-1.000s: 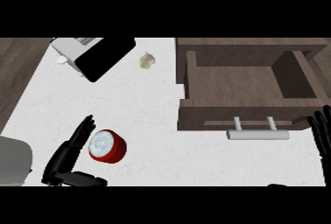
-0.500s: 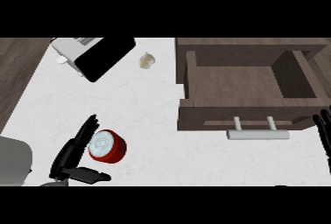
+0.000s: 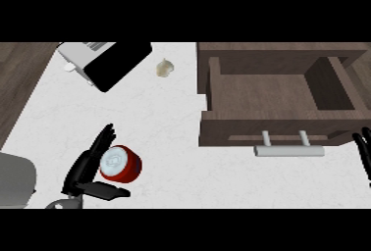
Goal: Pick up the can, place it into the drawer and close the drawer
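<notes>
white marbled counter (image 3: 181,127) filled the head view. one red can (image 3: 119,163) lay on it at lower left, pale end facing up, well apart from the drawer (image 3: 275,130). the left hand (image 3: 83,169) lay against the can's left side: fingers straight and spread along it, thumb extended beneath it, not curled round it. one wooden drawer stood open at upper right, with one silver bar handle (image 3: 288,151) on two posts. the right hand (image 3: 362,149) showed only at the right edge, fingers up and relaxed, holding nothing. also counted: one black-and-white appliance (image 3: 116,63), one small pale bulb (image 3: 165,67), one grey object (image 3: 14,179) at the left edge.
</notes>
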